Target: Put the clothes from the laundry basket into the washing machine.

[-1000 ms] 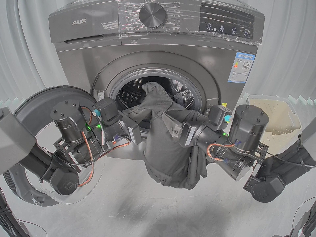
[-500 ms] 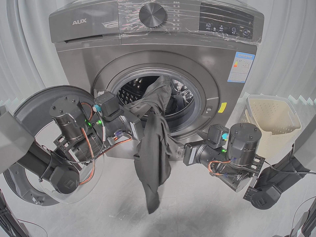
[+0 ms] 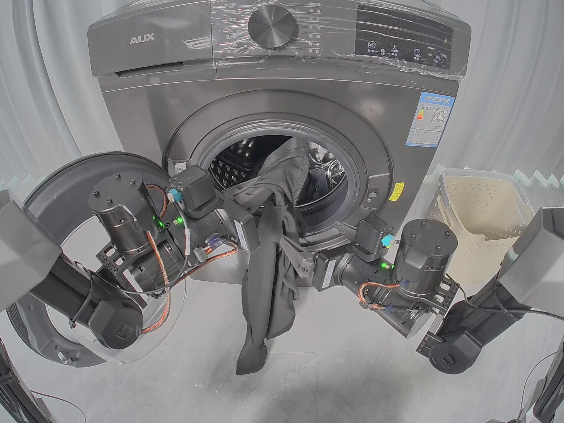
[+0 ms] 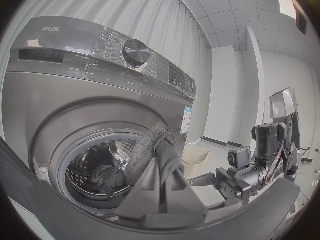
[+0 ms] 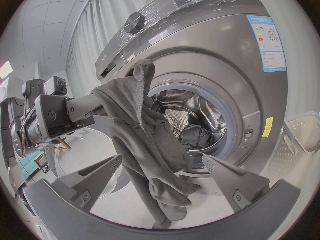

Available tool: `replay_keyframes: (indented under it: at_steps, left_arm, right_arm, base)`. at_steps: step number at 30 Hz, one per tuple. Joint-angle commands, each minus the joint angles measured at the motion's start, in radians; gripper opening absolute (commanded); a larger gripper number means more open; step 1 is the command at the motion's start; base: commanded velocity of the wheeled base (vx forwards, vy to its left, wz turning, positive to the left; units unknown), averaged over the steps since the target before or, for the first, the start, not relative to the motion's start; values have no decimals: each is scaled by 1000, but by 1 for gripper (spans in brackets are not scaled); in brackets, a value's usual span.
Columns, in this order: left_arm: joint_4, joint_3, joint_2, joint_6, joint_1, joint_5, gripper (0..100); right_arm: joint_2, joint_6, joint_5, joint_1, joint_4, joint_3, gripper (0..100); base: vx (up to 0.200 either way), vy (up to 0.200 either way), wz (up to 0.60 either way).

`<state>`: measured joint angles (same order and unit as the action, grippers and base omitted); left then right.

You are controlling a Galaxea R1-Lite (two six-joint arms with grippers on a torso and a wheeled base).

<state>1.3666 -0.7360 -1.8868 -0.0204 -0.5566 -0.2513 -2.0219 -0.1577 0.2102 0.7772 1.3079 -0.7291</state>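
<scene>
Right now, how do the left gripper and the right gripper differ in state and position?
The left gripper has its jaws shut on the dark garment; the right gripper has its jaws spread open, gripping nothing. The left gripper is up at the drum opening; the right gripper sits lower, at the garment's hanging part. Both face the washing machine.

I see the washing machine (image 3: 176, 107) in smooth satin grey metal, its control panel under crinkled glossy film (image 3: 329, 36) and the drum (image 3: 232, 171) in shiny perforated steel. The garment (image 3: 270, 254) is soft, matt dark grey cloth. The laundry basket (image 3: 499, 207) looks like matt cream plastic pierced with small holes.
</scene>
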Motion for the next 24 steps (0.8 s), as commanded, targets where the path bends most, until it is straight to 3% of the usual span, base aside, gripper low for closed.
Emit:
replay_keyframes:
  at_steps: [1, 6, 10, 15, 16, 24]
  left_arm:
    - [2, 1, 2, -1, 0, 4, 0]
    - [0, 3, 3, -7, 0, 10, 0]
    - [0, 1, 5, -10, 0, 17, 0]
    - [0, 1, 5, -10, 0, 17, 0]
    - [0, 1, 5, -10, 0, 17, 0]
    - [2, 0, -2, -10, 0, 17, 0]
  right_arm:
    - [-17, 1, -20, 10, 8, -21, 100]
    - [-18, 10, -26, 10, 11, -73, 100]
    - [-50, 66, -51, -9, 10, -145, 100]
    - [-103, 78, -51, -33, 5, -205, 100]
    - [-109, 79, -49, -33, 8, -207, 0]
    - [-116, 79, -51, -30, 13, -213, 0]
  base:
    - [0, 0, 0]
    - [0, 0, 0]
    - [0, 0, 0]
    - [0, 0, 0]
    - [0, 0, 0]
    - [0, 0, 0]
